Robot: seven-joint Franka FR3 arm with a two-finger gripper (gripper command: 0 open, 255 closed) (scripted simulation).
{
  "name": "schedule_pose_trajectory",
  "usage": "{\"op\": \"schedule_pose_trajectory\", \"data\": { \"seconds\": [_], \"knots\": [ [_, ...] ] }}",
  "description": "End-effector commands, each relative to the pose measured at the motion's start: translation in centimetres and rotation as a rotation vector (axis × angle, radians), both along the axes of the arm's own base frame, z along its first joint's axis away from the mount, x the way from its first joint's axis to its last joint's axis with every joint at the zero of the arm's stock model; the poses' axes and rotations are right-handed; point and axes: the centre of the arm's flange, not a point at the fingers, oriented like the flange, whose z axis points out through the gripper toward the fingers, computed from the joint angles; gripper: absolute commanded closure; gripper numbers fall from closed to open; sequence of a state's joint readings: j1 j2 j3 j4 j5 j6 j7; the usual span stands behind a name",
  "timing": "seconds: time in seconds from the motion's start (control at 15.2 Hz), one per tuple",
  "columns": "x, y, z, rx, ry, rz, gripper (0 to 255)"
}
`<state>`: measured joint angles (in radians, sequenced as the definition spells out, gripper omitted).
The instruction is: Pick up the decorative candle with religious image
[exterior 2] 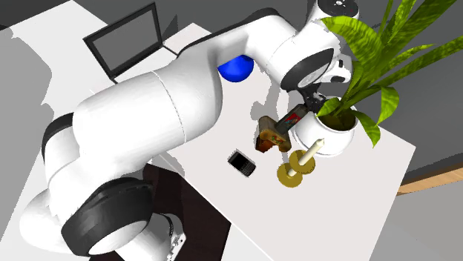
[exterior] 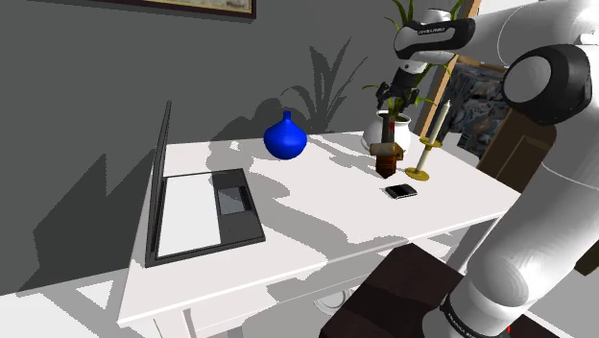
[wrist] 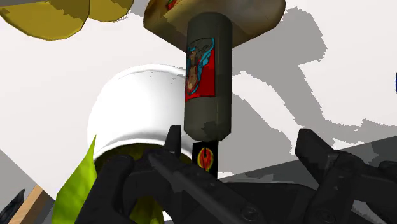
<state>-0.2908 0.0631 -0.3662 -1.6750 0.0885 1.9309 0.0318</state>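
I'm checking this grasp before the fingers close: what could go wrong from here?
The dark cylindrical candle with the red picture lies nearer one finger of the open black gripper, so closing might shove it. It appears perched on a small brown base and might topple. The white round plant pot sits close beside; a finger may strike it.

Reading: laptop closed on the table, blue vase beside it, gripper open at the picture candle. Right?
Not quite. The laptop is open with its screen raised, as the shoulder view shows. The rest holds: the blue vase stands beside it on the table, and the gripper is open at the picture candle.
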Motion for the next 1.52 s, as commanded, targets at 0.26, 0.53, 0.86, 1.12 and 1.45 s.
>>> {"op": "schedule_pose_trajectory", "data": {
  "seconds": [0.26,0.53,0.86,1.12,1.45],
  "knots": [
    [0.1,-2.4,-2.7,-0.002,-0.002,-0.033,0],
    [0.1,-2.4,-4.6,-0.002,-0.002,-0.033,0],
    [0.2,-2.4,-4.6,-0.002,-0.003,-0.033,255],
    [0.2,-2.4,-4.6,-0.002,-0.003,-0.033,255],
    [0.1,-2.4,-3.0,-0.002,-0.002,-0.033,255]
  ]
}}
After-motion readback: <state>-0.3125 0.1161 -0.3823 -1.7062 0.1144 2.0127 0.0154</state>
